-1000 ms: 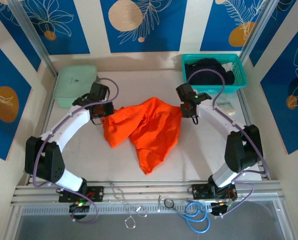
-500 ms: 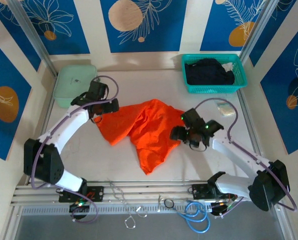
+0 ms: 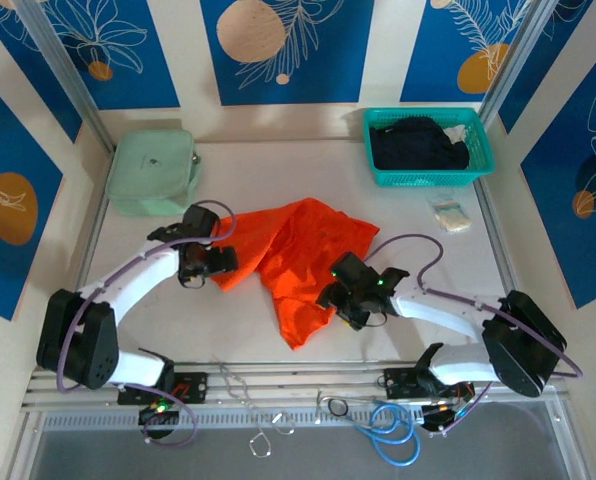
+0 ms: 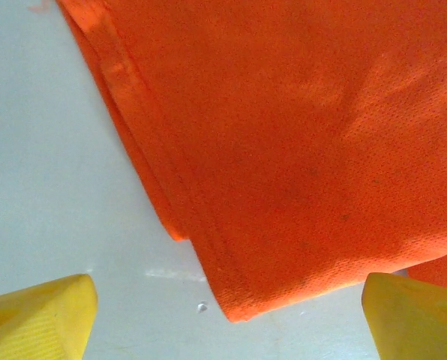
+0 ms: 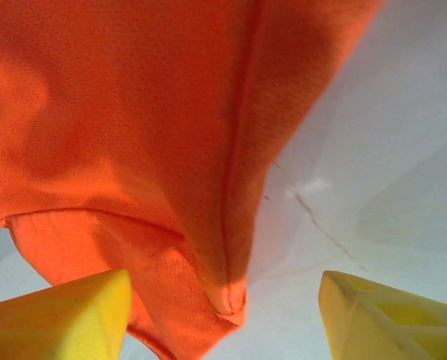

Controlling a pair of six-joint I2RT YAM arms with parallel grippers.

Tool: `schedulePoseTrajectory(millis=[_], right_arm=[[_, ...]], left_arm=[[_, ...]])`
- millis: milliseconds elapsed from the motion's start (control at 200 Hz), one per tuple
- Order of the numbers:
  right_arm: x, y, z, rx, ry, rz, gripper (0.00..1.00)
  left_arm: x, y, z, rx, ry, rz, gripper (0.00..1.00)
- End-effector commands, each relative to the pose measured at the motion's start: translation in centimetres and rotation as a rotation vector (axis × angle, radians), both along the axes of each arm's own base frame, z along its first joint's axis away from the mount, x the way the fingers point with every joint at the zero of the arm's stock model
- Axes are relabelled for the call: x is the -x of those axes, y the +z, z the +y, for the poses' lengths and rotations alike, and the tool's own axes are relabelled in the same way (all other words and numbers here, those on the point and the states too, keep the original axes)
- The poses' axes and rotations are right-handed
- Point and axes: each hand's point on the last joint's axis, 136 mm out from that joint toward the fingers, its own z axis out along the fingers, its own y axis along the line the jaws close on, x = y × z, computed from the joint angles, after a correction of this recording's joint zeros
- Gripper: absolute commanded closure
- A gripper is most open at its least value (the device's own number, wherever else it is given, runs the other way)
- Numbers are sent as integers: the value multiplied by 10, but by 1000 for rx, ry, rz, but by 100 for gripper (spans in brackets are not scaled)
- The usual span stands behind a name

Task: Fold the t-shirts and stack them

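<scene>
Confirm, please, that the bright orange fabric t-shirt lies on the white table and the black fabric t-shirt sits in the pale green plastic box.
Not quite: in the top external view the black fabric t-shirt sits in the teal plastic mesh basket; the bright orange fabric t-shirt does lie on the white table.

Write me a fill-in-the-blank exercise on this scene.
The crumpled shirt on the table is ____.
The black shirt lies in the teal ____.
The left tool and right tool are both ____.
The green box sits far ____ on the table.
Missing: orange; basket; open; left.
</scene>
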Motion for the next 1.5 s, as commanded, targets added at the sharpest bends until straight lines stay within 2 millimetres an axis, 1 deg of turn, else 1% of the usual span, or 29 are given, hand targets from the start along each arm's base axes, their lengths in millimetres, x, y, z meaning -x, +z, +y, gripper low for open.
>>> schedulePoseTrajectory(millis=[0, 145, 175, 235, 275, 285, 310, 385, 425, 485, 535, 640, 715, 725, 735, 790, 836, 931, 1006, 1061, 1171, 1261, 1286, 1296, 1326, 1381, 1431, 1461, 1496], right_arm=[[-14, 1, 12, -19, -43, -34, 38], [-19, -10, 21, 0, -22, -16, 52], [-20, -13, 23, -3, -18, -8, 58], [-20, -16, 27, -6, -13, 4, 66], [-19, -18, 28, -3, -5, 10, 74], [-19, -18, 28, -1, -4, 11, 77], [-19, -18, 28, 4, 0, 12, 81], [-19, -14, 24, 30, 11, 1, 94], [-19, -11, 19, 53, 16, -9, 100], [-20, -4, 11, 84, 17, -30, 100], [-20, 2, 2, 114, 20, -49, 100], [-22, 15, -22, 184, 37, -77, 100], [-25, 23, -44, 243, 51, -84, 100], [-25, 24, -50, 259, 54, -82, 100], [-25, 25, -51, 261, 57, -84, 100], [-29, 28, -70, 307, 63, -77, 100], [-32, 30, -81, 324, 64, -73, 100], [-43, 35, -103, 341, 69, -73, 100], [-57, 42, -121, 362, 53, -83, 100], [-71, 49, -137, 386, 35, -95, 100], [-94, 64, -160, 415, 11, -122, 100], [-111, 71, -174, 439, 0, -127, 100], [-117, 72, -178, 446, 2, -128, 100], [-118, 71, -178, 447, 3, -126, 100], [-123, 70, -181, 451, 8, -121, 100], [-131, 66, -186, 458, 15, -109, 100], [-140, 60, -193, 475, 16, -93, 100], [-145, 58, -196, 484, 21, -90, 100], [-152, 55, -199, 490, 24, -88, 100]], left_arm=[[2, -12, -16, 63, 14, 20, 11], [5, -30, -27, 103, 23, 45, 15], [4, -34, -29, 109, 27, 48, 15], [3, -41, -31, 110, 30, 56, 17], [1, -45, -32, 104, 33, 60, 22], [0, -46, -32, 101, 35, 58, 23], [-2, -47, -31, 95, 38, 53, 27], [-9, -45, -28, 63, 47, 28, 46], [-15, -42, -26, 47, 49, 12, 59], [-22, -33, -23, 17, 43, -9, 83], [-28, -23, -22, -4, 34, -25, 100], [-41, 5, -19, -44, 10, -71, 100], [-50, 28, -13, -82, -4, -107, 100], [-50, 31, -13, -88, -5, -109, 100], [-51, 34, -12, -93, -5, -114, 100], [-57, 50, -6, -122, -10, -134, 100], [-63, 61, -1, -153, -15, -151, 100], [-78, 79, 8, -212, -25, -172, 100], [-98, 87, 15, -244, -24, -186, 100], [-115, 89, 19, -260, -19, -188, 100], [-153, 88, 20, -280, -19, -190, 100], [-182, 79, 9, -267, -40, -176, 100], [-190, 72, 3, -255, -52, -165, 100], [-192, 71, 1, -248, -55, -166, 98], [-200, 61, -5, -232, -64, -150, 90], [-213, 48, -15, -209, -76, -133, 88], [-222, 38, -18, -208, -78, -125, 87], [-226, 35, -19, -208, -81, -126, 83], [-229, 35, -21, -200, -84, -135, 75]])
